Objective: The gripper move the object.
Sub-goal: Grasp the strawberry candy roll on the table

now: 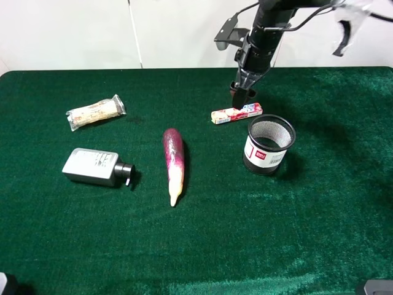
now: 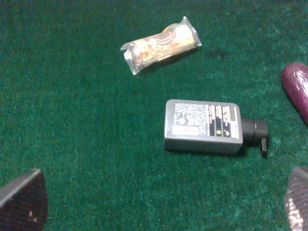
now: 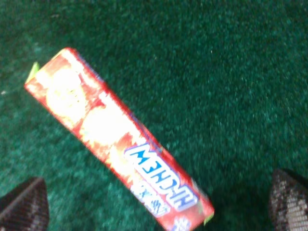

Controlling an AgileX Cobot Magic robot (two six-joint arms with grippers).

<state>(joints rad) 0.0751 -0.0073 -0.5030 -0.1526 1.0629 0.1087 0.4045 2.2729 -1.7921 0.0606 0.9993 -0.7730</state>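
The slim candy pack (image 1: 236,113), white and pink-red, lies flat on the green cloth at the back right, just left of the mesh cup. My right gripper (image 1: 241,98) hangs straight down over its right half, open, with its tips just above the pack. In the right wrist view the pack (image 3: 120,139) lies slantwise between the two spread fingertips (image 3: 21,207) and nothing touches it. My left gripper (image 2: 159,202) is open and empty, low over the cloth near the grey bottle.
A black mesh cup (image 1: 270,144) stands right of the candy pack. A purple-white radish (image 1: 173,163) lies mid-table. A grey flat bottle (image 1: 92,166) and a clear-wrapped beige snack pack (image 1: 95,112) lie at the left; both show in the left wrist view (image 2: 202,126) (image 2: 161,44).
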